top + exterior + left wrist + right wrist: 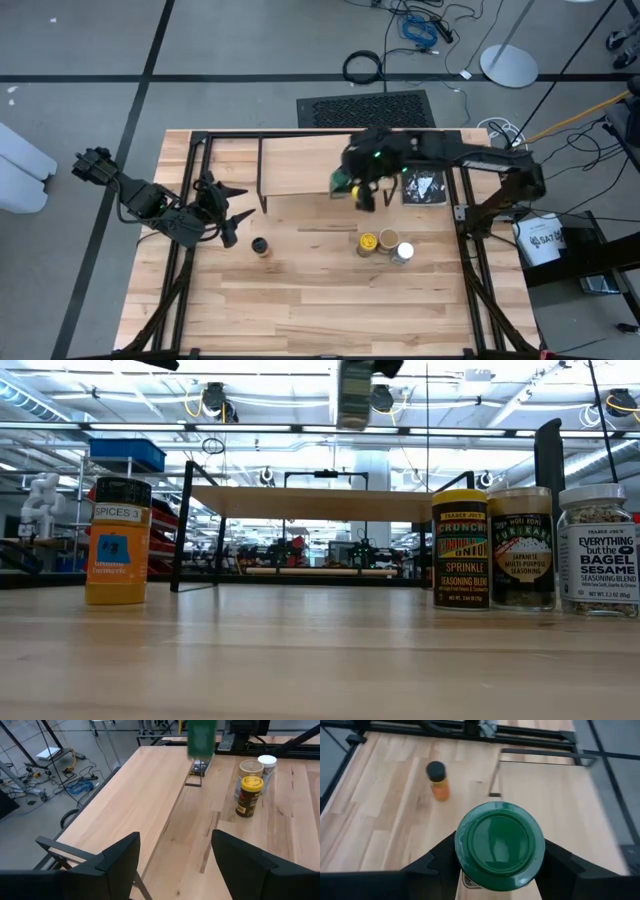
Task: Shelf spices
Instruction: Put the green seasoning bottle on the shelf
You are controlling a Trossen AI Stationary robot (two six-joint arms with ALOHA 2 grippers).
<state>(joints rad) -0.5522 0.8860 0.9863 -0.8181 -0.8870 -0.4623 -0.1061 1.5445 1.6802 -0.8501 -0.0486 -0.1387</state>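
Observation:
My right gripper [352, 186] is shut on a green-lidded spice jar [499, 845] and holds it in the air over the near edge of the shelf [330, 165], a low light-wood board on black legs. A dark-lidded orange jar [260, 246] stands on the table left of centre. Yellow-lidded [368, 243], tan-lidded [388, 239] and white-lidded [403, 252] jars stand together near the shelf's right end. My left gripper [172, 865] waits open at the table's left, with nothing between its fingers. My right gripper pinches the green-lidded jar between its two fingers, one finger [440, 857] on each side of the body just below the lid's rim [465, 870]. The fingers slant down from the table's right. The jar [355, 390] is lifted clear, high above the shelf.
A dark printed book [422, 186] lies at the shelf's right end. Black frame rails [470, 250] run along the table's left and right sides. The shelf board's left and middle parts [145, 785] are bare wood.

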